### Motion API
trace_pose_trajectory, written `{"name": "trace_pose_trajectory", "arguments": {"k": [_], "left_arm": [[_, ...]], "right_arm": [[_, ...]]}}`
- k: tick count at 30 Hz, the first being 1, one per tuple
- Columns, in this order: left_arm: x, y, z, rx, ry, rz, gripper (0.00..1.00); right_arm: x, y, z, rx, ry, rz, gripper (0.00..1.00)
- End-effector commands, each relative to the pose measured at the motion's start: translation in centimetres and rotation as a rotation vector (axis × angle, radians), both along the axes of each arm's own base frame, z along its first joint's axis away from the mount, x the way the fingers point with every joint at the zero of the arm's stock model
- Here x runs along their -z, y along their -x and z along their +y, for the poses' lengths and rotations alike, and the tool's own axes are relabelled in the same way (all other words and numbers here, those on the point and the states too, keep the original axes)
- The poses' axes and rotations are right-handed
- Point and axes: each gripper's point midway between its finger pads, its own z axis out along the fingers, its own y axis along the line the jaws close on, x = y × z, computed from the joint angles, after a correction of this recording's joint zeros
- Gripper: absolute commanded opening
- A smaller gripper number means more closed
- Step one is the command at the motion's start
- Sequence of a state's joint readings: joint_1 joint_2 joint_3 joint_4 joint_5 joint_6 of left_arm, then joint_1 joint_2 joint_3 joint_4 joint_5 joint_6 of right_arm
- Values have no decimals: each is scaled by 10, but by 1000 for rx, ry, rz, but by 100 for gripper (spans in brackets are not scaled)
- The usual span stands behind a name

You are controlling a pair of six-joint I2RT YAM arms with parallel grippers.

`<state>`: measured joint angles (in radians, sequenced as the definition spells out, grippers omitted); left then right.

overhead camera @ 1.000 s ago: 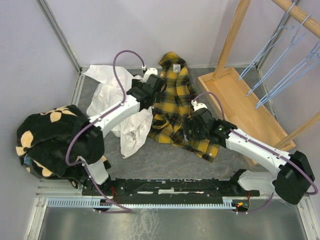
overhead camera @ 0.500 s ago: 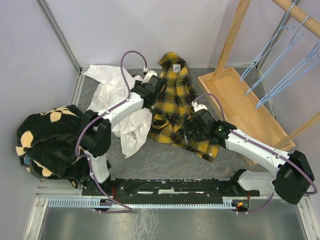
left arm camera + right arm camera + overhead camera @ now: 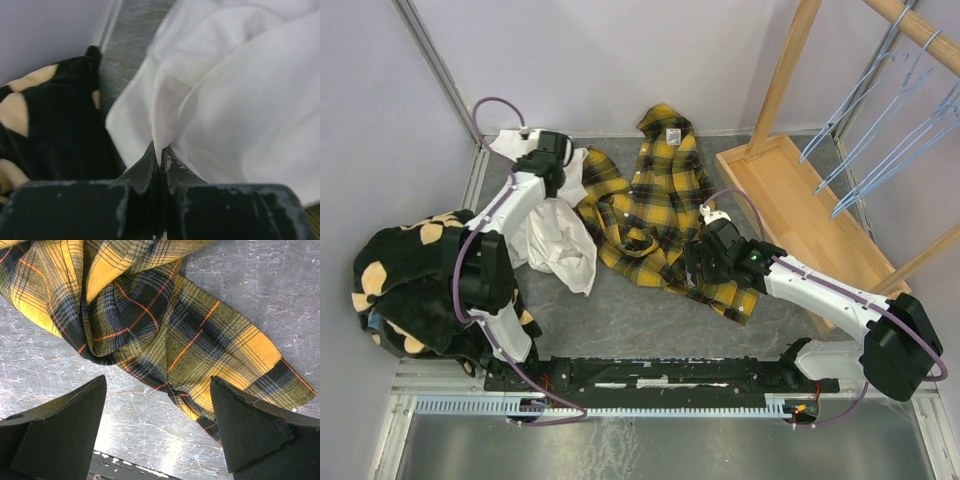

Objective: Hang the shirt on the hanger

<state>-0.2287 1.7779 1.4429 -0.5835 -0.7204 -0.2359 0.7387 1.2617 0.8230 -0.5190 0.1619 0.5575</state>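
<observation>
Lying spread across the grey worktop [image 3: 640,320], the plaid shirt [image 3: 650,205] is resting just beside the white garment [image 3: 555,245]. I am holding the right tool [image 3: 158,380] wide open over a shirt sleeve. I am clamping the left tool [image 3: 160,148] closed on the white garment, near the black fleece [image 3: 55,135].

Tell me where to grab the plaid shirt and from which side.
Probably the collar, far from the white label, coming straight down from above: the shirt lies spread on the table, neck at the near end, and the collar's fold offers an edge to pinch.
</observation>
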Motion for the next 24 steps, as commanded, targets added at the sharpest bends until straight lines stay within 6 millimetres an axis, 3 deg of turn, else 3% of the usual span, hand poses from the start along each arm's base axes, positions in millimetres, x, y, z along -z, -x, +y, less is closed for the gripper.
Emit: {"name": "trace_pose_trajectory", "arguments": {"k": [1, 5, 8, 12, 17, 18, 24], "left_arm": [[-49, -2, 63, -140, 2, -108, 3], [-60, -11, 106, -238, 61, -173, 3], [-52, -29, 108, -217, 91, -215, 3], [-45, -33, 99, -199, 129, -221, 5], [-30, -25, 98, -222, 153, -234, 71], [-28, -22, 97, -227, 165, -231, 80], [-34, 4, 73, -189, 307, -301, 98]], "right_arm": [[-15, -9, 8, 11, -45, -41, 92], [-17, -6, 4, 9, -31, -36, 92], [-23, -5, 1, 12, -31, -45, 92], [-27, -2, -5, 18, -24, -57, 92], [-25, 1, -9, 20, -26, -67, 93], [-25, 1, -8, 18, -31, -70, 93], [-33, -11, -9, 47, -23, -118, 98]]}}
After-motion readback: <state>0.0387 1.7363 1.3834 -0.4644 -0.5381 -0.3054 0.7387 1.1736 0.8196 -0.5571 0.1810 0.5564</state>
